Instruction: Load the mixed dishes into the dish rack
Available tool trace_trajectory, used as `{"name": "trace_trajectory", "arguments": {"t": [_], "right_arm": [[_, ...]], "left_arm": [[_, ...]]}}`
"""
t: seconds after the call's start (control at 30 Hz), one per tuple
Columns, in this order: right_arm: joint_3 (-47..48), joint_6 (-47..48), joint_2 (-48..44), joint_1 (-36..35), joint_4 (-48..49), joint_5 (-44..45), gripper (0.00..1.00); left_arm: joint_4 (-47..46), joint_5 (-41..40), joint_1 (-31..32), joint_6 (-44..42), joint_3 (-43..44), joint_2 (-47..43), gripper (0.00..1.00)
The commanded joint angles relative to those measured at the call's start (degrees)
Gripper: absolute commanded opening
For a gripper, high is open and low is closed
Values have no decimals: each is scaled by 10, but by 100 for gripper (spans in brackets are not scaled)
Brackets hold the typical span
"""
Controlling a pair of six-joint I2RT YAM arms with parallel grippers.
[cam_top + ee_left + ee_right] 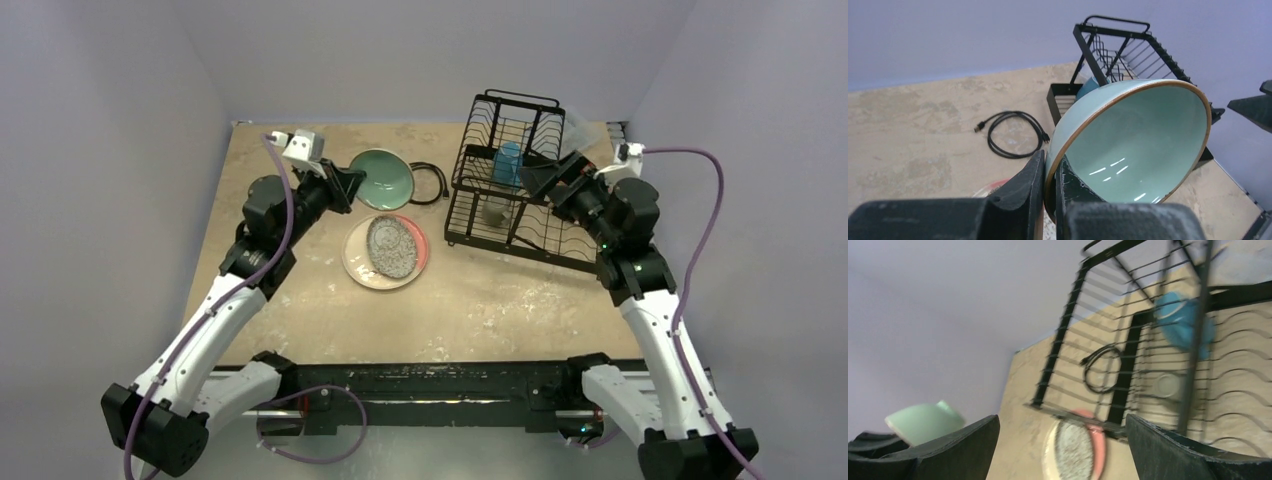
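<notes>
Two in dish rack [520, 232] (blue cup [508, 163], mug [494, 212]); left end effector [1050, 165] pinching teal bowl [1138, 145], right end effector [1063, 421] spread.

Right gripper [1062, 420] — jaws standing wide — is facing the dish rack [1064, 332] holding a blue cup [1178, 322]; a speckled dish [1075, 455] is lying on a pink plate [1099, 450].

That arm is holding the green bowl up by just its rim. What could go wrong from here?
1. The left gripper pinches the bowl only at its rim, tilted in the air. It could slip and fall, perhaps onto the plate and oval dish lying nearby.
2. The right gripper hangs open right at the rack, so the bowl might bump it, or the blue cup already inside, on the way in.
</notes>
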State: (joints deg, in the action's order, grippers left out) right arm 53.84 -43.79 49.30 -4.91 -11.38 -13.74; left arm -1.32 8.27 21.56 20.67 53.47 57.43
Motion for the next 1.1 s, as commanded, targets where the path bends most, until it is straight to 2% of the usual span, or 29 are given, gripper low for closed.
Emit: {"name": "trace_trajectory", "arguments": {"t": [0.0,0.1,0.2,0.37,0.47,0.67,0.8,0.93,1.07], "right_arm": [[66,-55,19,-134,72,82,99],[104,-76,72,-245,99,148,99],[153,-111,139,-327,109,215,99],[193,-231,243,-427,174,292,99],[239,-295,308,-470,173,330,99],[281,-422,366,-514,190,441,91],[318,-503,408,-522,165,451,87],[378,-547,445,-529,108,469,87],[407,-584,469,-534,75,496,81]], "left_arm": [[-89,-86,14,-53,-1,-37,0],[-77,-139,17,-68,0,-44,0],[-80,-197,21,-86,-9,-56,0],[-104,-251,20,-111,-27,-66,0],[-124,-261,22,-128,-39,-66,0],[-185,-280,30,-175,-74,-62,0],[-207,-286,37,-201,-83,-53,0],[-214,-281,43,-204,-87,-55,0],[-225,-282,51,-225,-92,-58,0]]}}
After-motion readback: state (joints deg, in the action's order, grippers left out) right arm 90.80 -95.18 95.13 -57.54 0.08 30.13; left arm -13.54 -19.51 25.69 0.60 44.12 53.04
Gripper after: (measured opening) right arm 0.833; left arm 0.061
